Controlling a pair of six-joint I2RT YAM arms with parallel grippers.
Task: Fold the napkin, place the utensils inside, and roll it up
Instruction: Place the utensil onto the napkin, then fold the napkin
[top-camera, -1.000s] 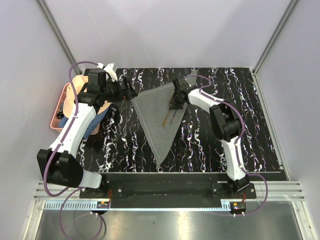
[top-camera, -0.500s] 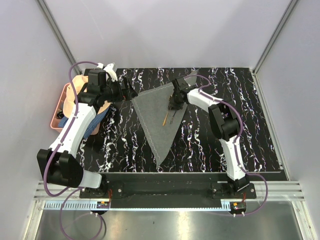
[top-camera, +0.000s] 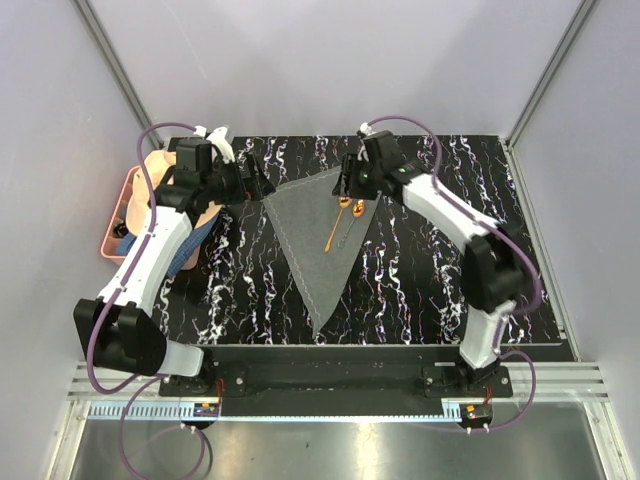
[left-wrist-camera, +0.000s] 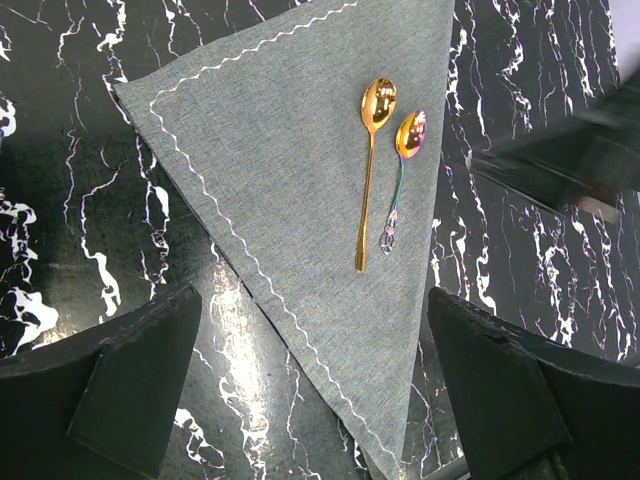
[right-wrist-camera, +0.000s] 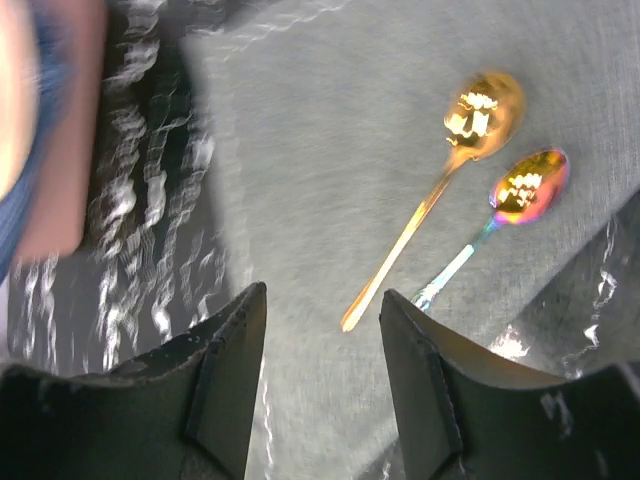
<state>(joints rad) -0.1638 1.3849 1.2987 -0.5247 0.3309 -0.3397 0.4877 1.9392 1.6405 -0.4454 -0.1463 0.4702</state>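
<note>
- Top view:
  - Risk lies at the right end effector (top-camera: 350, 186). It hangs well above the bowls of the gold spoon (top-camera: 335, 226) and dark spoon (top-camera: 350, 222), but a careless dip could knock them askew.
  - Its jaws look apart, with nothing in them.
  - The left end effector (top-camera: 262, 187) is spread wide and empty, just off the napkin's (top-camera: 312, 250) near corner.
  - The napkin lies as a triangle between the two.
  - The surface (top-camera: 430, 290) is glossy black marble-print. Beyond the left arm a pink tray (top-camera: 116, 222) holds a peach hat (top-camera: 152, 168). Pale walls (top-camera: 330, 60) and metal posts close the cell in.
- Left wrist:
  - Ahead of the open fingers (left-wrist-camera: 130, 390), both spoons sit toward the napkin's (left-wrist-camera: 270, 190) far edge.
  - The dark spoon (left-wrist-camera: 400, 172) is very near that edge, so I judge a roll started there could push it onto bare surface.
  - The gold spoon (left-wrist-camera: 367, 185) is longer, and the handles are not quite parallel, so the roll may come out loose.
- Right wrist:
  - Both fingers (right-wrist-camera: 225, 380) stand apart, gripping nothing, with the spoons ahead and to their right on the napkin (right-wrist-camera: 320, 140).
  - Smooth metal on cloth may slide once an edge is lifted, and the cloth itself may skid on the slick surface.
</note>
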